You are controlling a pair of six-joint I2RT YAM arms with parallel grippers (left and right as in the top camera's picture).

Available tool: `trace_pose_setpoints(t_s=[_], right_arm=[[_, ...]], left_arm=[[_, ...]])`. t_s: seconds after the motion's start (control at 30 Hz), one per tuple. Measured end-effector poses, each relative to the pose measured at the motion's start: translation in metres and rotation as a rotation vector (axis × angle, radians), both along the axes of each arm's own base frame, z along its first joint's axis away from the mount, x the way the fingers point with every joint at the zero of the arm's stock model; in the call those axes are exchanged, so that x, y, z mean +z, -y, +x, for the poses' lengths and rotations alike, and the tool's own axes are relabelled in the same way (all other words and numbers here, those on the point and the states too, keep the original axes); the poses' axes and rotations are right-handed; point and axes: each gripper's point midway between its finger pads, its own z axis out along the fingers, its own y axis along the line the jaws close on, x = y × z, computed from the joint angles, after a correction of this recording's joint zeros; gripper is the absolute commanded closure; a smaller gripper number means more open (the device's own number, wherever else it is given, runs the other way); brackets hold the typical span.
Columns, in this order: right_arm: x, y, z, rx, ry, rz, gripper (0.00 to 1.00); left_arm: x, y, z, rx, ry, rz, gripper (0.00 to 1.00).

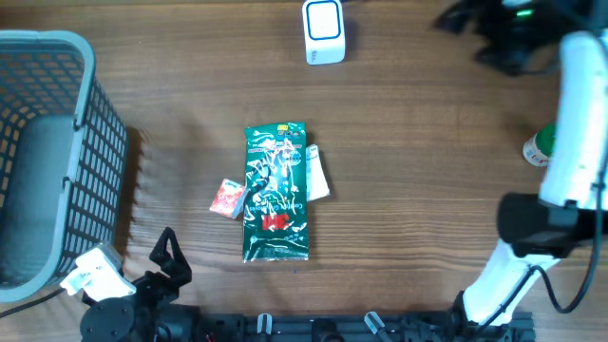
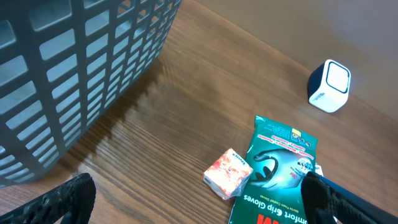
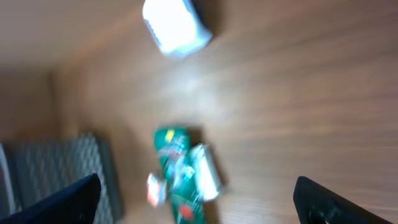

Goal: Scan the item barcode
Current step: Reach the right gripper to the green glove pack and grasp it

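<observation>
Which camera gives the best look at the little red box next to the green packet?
Left wrist: the little red box is close and sharp. Overhead shows it small; right wrist shows only a blur.

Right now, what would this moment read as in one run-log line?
left tool: open, empty | right tool: open, empty | glove pack: flat on table, not gripped | scanner: beyond pack, apart

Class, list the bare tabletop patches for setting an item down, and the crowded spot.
Bare wood: between basket and gloves packet; between gloves packet and scanner; right of it toward the right arm. Crowded: red box and white pouch against the gloves packet.
</observation>
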Motion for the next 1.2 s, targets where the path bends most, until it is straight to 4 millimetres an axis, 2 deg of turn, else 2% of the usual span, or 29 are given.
trace_pose_setpoints(t_s=[0.03, 0.07, 0.13, 0.23, 0.37, 0.43, 0.5, 0.63, 0.97, 1.2], right_arm=[[-0.015, -0.028, -0.006, 0.070, -0.040, -0.002, 0.01], [-0.027, -0.048, -0.011, 0.119, -0.067, -0.011, 0.00], [-0.065, -0.096, -0.028, 0.239, -0.146, -0.046, 0.00], [-0.119, -0.141, -0.053, 0.356, -0.236, -0.073, 0.00], [-0.188, -0.171, -0.082, 0.424, -0.327, -0.062, 0.00], [-0.214, -0.177, -0.095, 0.430, -0.367, -0.029, 0.00], [-0.231, -0.183, -0.101, 0.436, -0.377, 0.021, 0.00], [-0.245, -0.192, -0.110, 0.437, -0.391, 0.077, 0.00], [-0.241, -0.236, -0.107, 0.446, -0.305, 0.114, 0.00], [-0.248, -0.230, -0.103, 0.414, -0.292, 0.048, 0.00]], left_arm=[[0.000, 0.000, 0.000, 0.000, 0.000, 0.000, 0.00], [0.000, 0.000, 0.000, 0.000, 0.000, 0.000, 0.00], [0.000, 0.000, 0.000, 0.000, 0.000, 0.000, 0.00], [0.000, 0.000, 0.000, 0.000, 0.000, 0.000, 0.00], [0.000, 0.000, 0.000, 0.000, 0.000, 0.000, 0.00], [0.000, 0.000, 0.000, 0.000, 0.000, 0.000, 0.00], [0.000, 0.000, 0.000, 0.000, 0.000, 0.000, 0.00], [0.000, 0.000, 0.000, 0.000, 0.000, 0.000, 0.00], [0.000, 0.000, 0.000, 0.000, 0.000, 0.000, 0.00], [0.000, 0.000, 0.000, 0.000, 0.000, 0.000, 0.00]])
